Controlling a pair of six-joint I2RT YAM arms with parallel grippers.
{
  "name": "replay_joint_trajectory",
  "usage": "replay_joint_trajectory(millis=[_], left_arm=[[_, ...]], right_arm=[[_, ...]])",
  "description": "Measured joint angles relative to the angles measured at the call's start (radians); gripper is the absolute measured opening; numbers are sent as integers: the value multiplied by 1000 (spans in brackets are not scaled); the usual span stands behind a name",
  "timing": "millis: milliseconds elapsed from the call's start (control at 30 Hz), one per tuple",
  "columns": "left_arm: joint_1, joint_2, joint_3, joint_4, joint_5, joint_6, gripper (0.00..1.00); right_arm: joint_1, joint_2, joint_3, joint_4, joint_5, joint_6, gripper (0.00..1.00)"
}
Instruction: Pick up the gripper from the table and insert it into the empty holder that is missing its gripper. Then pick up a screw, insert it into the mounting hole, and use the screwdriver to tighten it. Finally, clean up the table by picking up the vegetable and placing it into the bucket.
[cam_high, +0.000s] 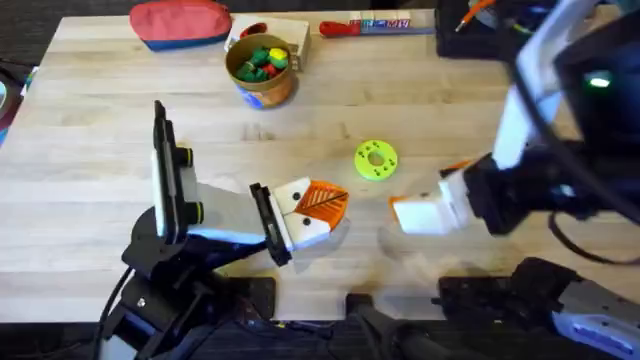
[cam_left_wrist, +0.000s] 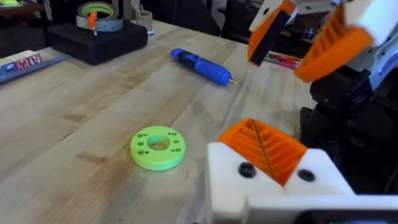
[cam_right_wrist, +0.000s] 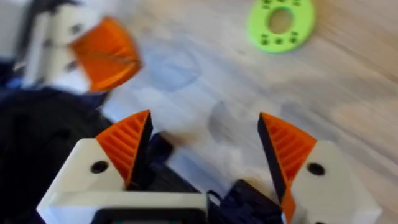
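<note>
One stubby bright-blue cylindrical screwdriver (cam_left_wrist: 202, 66) is seen lying on the pale wooden tabletop (cam_high: 100, 150), beyond one flat green ring (cam_left_wrist: 158, 147) with small holes. One small round tan bucket (cam_high: 262, 68), filled with coloured pieces, is placed near the far edge beside one red zip pouch (cam_high: 180, 24). The left claw (cam_high: 318, 205) is pressed closed, its two orange pads together. The right claw (cam_right_wrist: 202, 155) is held open and empty, two ribbed orange pads apart.
</note>
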Motion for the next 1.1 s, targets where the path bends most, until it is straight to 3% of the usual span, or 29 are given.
replay_joint_trajectory(millis=[167, 433, 600, 733, 867, 1100], left_arm=[[0, 0, 0, 0, 0, 0, 5], [0, 0, 0, 0, 0, 0, 5], [0, 0, 0, 0, 0, 0, 5], [0, 0, 0, 0, 0, 0, 5], [0, 0, 0, 0, 0, 0, 5], [0, 0, 0, 0, -1, 0, 5]], right_arm=[[-183, 137, -11, 15, 80, 14, 992], [-676, 374, -13, 55, 238, -19, 991], [-909, 406, -15, 210, 291, -125, 991], [-1036, 406, -15, 363, 295, -236, 991], [-1138, 435, -15, 459, 225, -318, 991], [-1205, 615, 0, 481, 141, -406, 991]])
